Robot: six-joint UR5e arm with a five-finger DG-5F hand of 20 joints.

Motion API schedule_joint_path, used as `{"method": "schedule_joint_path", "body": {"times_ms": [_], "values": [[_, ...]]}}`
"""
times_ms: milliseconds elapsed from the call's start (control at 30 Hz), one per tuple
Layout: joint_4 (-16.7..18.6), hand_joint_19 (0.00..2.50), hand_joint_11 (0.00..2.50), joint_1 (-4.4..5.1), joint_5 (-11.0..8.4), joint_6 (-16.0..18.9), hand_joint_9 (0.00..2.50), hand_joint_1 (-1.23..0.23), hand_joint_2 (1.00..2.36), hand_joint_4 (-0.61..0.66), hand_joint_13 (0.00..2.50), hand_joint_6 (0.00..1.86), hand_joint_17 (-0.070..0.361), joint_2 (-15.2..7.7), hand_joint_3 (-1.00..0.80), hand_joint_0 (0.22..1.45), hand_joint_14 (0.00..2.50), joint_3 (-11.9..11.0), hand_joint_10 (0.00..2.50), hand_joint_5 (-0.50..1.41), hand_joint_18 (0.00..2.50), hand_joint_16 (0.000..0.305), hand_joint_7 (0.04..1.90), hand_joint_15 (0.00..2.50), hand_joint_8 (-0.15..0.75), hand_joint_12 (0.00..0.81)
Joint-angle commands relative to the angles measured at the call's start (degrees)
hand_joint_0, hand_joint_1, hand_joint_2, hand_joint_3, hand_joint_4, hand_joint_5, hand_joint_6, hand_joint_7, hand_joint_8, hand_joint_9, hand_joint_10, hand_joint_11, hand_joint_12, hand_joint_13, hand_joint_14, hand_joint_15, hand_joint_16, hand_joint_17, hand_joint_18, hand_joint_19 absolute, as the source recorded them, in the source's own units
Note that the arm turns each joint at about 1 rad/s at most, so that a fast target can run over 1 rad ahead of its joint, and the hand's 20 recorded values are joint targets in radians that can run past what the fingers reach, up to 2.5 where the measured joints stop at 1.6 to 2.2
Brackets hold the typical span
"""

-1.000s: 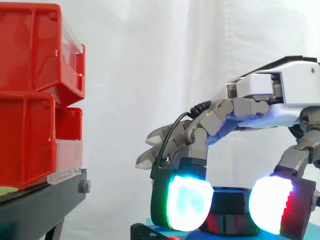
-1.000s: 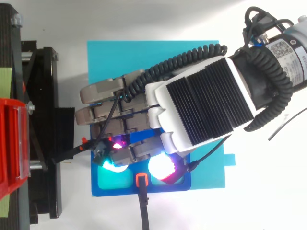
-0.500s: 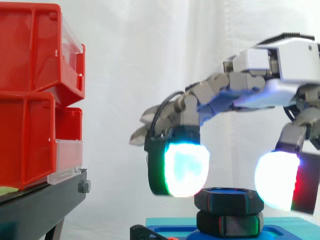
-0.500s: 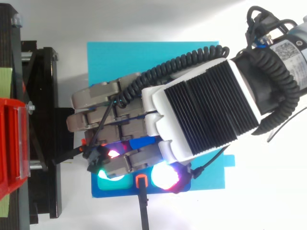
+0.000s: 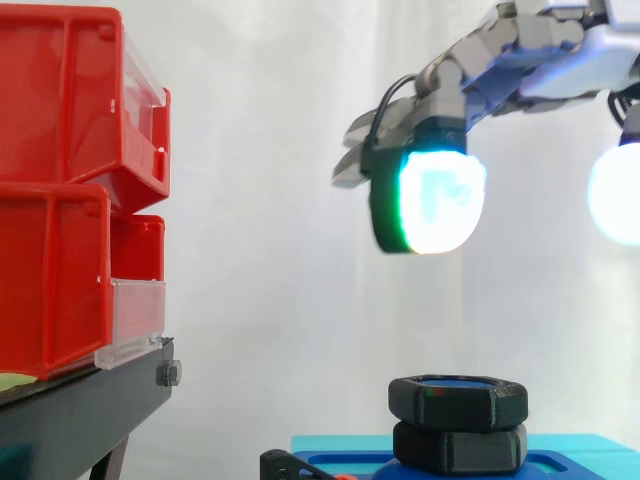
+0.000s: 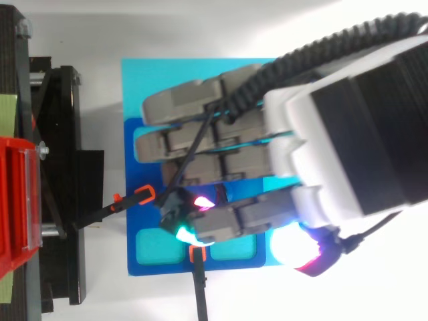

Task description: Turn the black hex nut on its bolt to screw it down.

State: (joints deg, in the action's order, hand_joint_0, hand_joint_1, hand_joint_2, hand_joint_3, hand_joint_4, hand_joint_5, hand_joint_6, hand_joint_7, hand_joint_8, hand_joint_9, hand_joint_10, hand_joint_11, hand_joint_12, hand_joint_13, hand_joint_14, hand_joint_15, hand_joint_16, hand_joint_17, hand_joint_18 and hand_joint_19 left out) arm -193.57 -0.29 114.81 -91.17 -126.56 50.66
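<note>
The black hex nut (image 5: 458, 400) sits on a second black hex piece on the blue base (image 6: 227, 267). The hand (image 5: 510, 40) hovers well above it, fingers (image 5: 432, 200) spread and holding nothing. If the hand descends off-centre, a pad could land on the nut's top, slip and turn nothing; the red bins (image 5: 60, 190) beyond pose no risk.

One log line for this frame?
hand: open, holding nothing | position: high above black hex nut, clear gap | nut: no contact, sits on a lower black hex piece
</note>
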Motion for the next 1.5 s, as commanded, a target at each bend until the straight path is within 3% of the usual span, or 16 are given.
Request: {"method": "schedule_joint_path", "body": {"times_ms": [0,67,267,367,433,467,533,567,633,700,733,800,900,1033,1167,1467], "values": [[-4.62,0.16,0.27,-0.15,-1.78,0.29,0.46,-0.62,1.00,0.15,0.31,0.50,0.053,2.55,-0.50,0.47,0.00,1.02,0.01,-0.22,0.09,0.024,0.81,0.00,0.235,0.193],[-5.77,0.16,0.27,-0.15,-2.40,0.29,0.46,-0.63,1.00,0.15,0.31,0.50,0.054,3.87,-0.50,0.48,0.00,2.42,0.01,-0.22,0.09,0.024,0.81,0.00,0.233,0.196],[-1.81,0.16,0.26,0.38,-5.30,1.17,0.45,-0.63,1.00,0.15,0.30,0.50,0.055,11.07,-0.50,0.48,0.00,12.36,0.01,-0.22,0.08,0.025,0.81,0.01,0.232,0.201],[4.43,0.14,0.26,0.64,-7.85,2.48,0.43,-0.64,1.00,0.14,0.29,0.50,0.058,15.56,-0.50,0.48,0.00,19.83,0.01,-0.22,0.10,0.026,0.81,0.01,0.225,0.215],[10.67,0.11,0.21,0.99,-10.84,5.30,0.35,-0.64,1.00,0.13,0.25,0.50,0.073,20.21,-0.50,0.48,0.00,27.47,0.00,-0.23,0.11,0.033,0.80,0.00,0.215,0.238],[11.90,0.10,0.20,1.17,-11.71,6.00,0.35,-0.64,1.00,0.13,0.24,0.50,0.076,21.01,-0.50,0.48,0.00,28.88,0.00,-0.23,0.10,0.034,0.80,0.00,0.215,0.240],[18.23,0.07,0.15,1.78,-15.67,9.87,0.31,-0.63,1.00,0.13,0.19,0.50,0.079,24.26,-0.50,0.48,0.00,34.86,0.00,-0.23,0.05,0.035,0.78,0.00,0.209,0.246],[18.23,0.06,0.14,1.78,-15.67,9.87,0.30,-0.63,1.00,0.13,0.18,0.50,0.080,24.26,-0.50,0.48,0.00,34.86,0.00,-0.23,0.04,0.036,0.78,0.00,0.209,0.246],[24.12,0.03,0.10,2.49,-19.54,16.37,0.27,-0.64,1.00,0.12,0.14,0.50,0.086,25.31,-0.50,0.47,0.00,38.99,0.00,-0.24,0.00,0.038,0.77,0.00,0.210,0.255],[25.70,0.00,0.07,2.75,-22.00,22.87,0.23,-0.64,1.00,0.11,0.11,0.50,0.093,25.31,-0.50,0.46,0.00,40.04,0.00,-0.24,0.00,0.041,0.76,0.00,0.210,0.262],[25.70,0.00,0.06,2.75,-22.00,22.87,0.23,-0.64,1.00,0.11,0.10,0.50,0.095,25.31,-0.50,0.45,0.00,40.04,0.00,-0.24,0.00,0.042,0.76,0.00,0.210,0.267],[26.23,0.00,0.06,3.54,-25.60,33.95,0.22,-0.64,1.00,0.11,0.09,0.50,0.096,25.14,-0.50,0.45,0.00,40.39,0.00,-0.24,0.00,0.043,0.76,0.00,0.211,0.271],[27.02,0.00,0.07,3.98,-27.62,40.72,0.22,-0.64,1.00,0.11,0.08,0.50,0.097,24.87,-0.50,0.45,0.00,40.39,0.00,-0.24,0.00,0.043,0.75,0.00,0.212,0.272],[27.19,0.00,0.06,4.33,-29.56,44.67,0.26,-0.62,1.00,0.13,0.08,0.50,0.098,24.70,-0.50,0.46,0.00,40.39,0.00,-0.24,0.00,0.044,0.75,0.00,0.222,0.274],[26.84,0.00,0.04,5.56,-36.68,50.56,0.26,-0.59,1.00,0.15,0.08,0.50,0.100,24.70,-0.50,0.46,0.00,40.39,0.00,-0.23,0.00,0.044,0.71,0.00,0.226,0.279],[26.75,0.00,0.03,6.79,-38.26,53.37,0.27,-0.56,1.00,0.15,0.07,0.50,0.106,24.70,-0.50,0.46,0.00,40.39,0.00,-0.23,0.00,0.047,0.69,0.00,0.234,0.295]]}}
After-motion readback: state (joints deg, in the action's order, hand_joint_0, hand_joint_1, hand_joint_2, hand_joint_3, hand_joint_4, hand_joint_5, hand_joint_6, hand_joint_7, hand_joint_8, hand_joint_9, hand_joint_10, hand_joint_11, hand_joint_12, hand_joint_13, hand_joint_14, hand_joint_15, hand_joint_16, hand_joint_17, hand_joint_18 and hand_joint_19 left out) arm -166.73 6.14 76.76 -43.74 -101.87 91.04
